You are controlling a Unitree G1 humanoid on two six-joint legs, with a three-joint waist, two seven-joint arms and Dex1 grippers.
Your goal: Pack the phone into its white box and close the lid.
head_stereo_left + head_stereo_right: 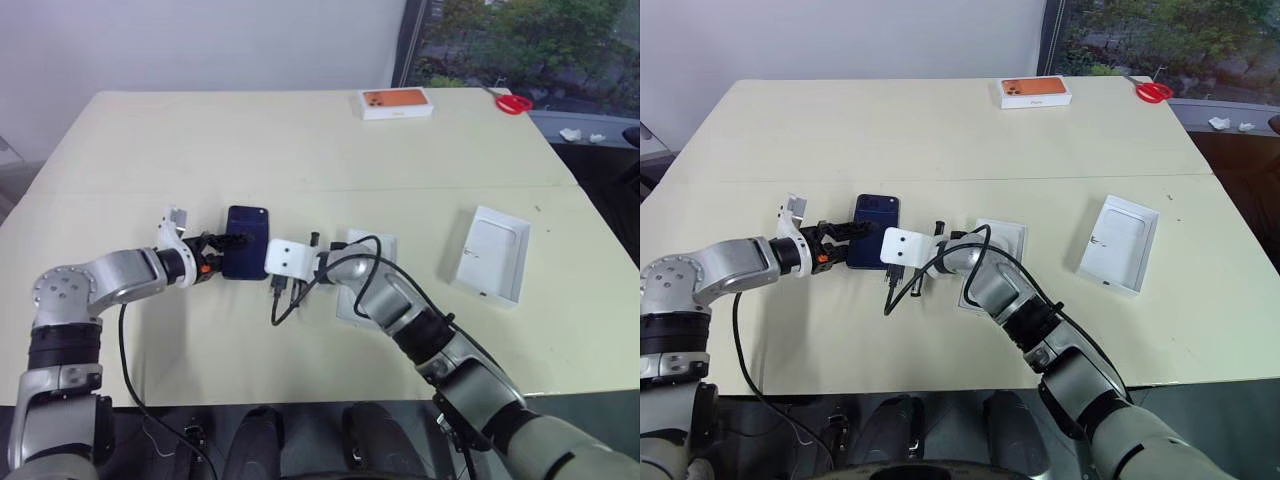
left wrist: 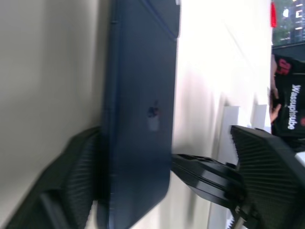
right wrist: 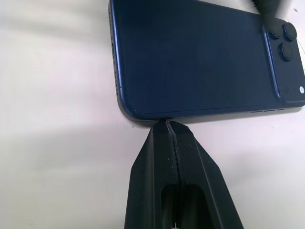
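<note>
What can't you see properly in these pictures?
- Left and right eye views: the right gripper's white wrist housing hides the phone's near corner.
- Left wrist view: the phone is blurred; its far end is cut off by the edge.
- Eye views: print on the orange-topped box is too small.

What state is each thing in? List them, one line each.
phone: flat on table, back up, unboxed
left gripper: open, straddling the phone
right gripper: shut, tip at phone's edge
white box: open, partly hidden
lid: off, lying apart
orange-topped box: closed
</note>
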